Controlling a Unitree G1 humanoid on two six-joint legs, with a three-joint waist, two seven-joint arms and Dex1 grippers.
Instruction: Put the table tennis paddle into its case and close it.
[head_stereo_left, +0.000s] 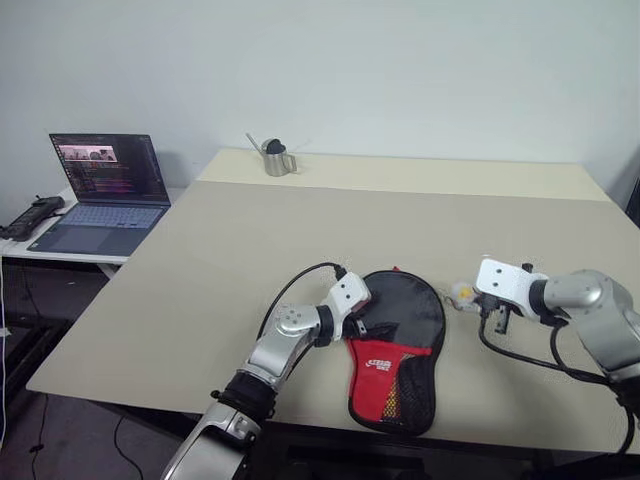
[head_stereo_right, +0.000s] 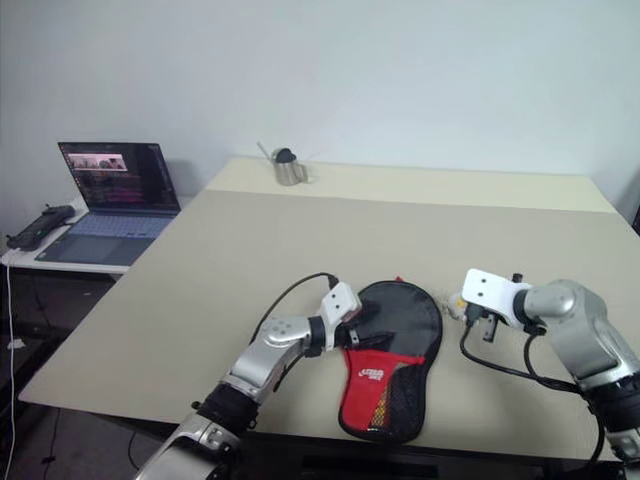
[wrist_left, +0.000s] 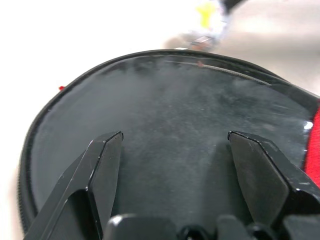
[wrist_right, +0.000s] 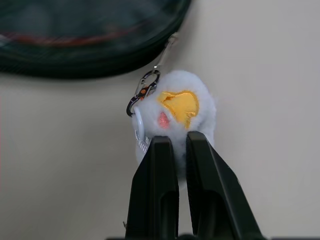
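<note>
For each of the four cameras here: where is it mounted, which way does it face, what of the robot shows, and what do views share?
Left eye: on the head, facing forward and down over the table; both arms, the case, laptop.
Right eye: same head, same scene, slightly offset; metal cup at the far edge.
Left wrist: looks along the open left gripper over the case's black face.
Right wrist: looks along the right gripper, shut on the white charm clipped to the case.
Shared: all four show the case.
</note>
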